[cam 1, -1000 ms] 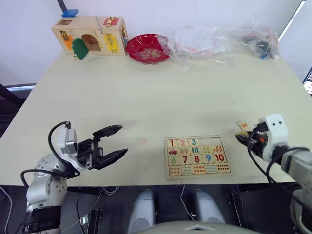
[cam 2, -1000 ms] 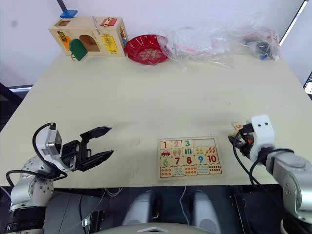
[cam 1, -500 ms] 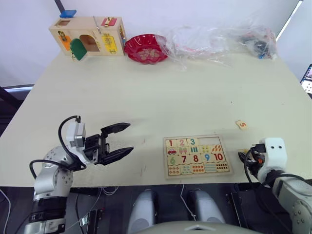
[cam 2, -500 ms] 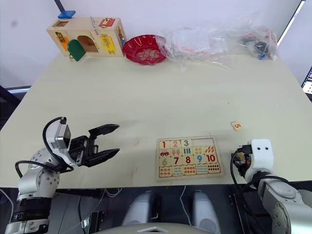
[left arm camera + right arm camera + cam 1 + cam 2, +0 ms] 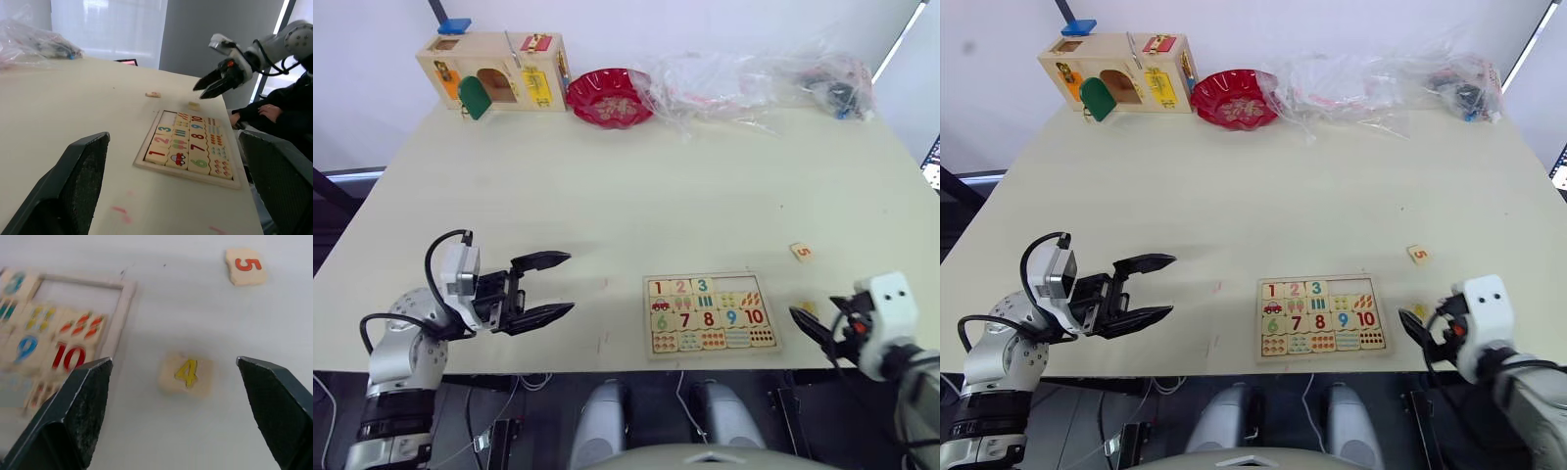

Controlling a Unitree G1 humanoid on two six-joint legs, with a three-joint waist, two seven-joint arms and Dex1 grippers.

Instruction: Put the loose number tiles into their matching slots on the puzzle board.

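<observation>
From the head, the puzzle board (image 5: 709, 314) lies near the table's front edge, the 5 tile (image 5: 800, 252) at its two o'clock. The left gripper (image 5: 546, 288) gapes empty. Right wrist: the right gripper (image 5: 183, 396) is spread wide around the 4 tile (image 5: 186, 374), not touching it.

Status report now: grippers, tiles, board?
Both grippers open, empty: left, right above tile 4. Tile 5 loose, farther out. Board holds 1 to 3, last two top slots empty. Nothing in the way.

Robot test lab, table with toys, seated person (image 5: 288, 110), blinds-covered window (image 5: 107, 24)
</observation>
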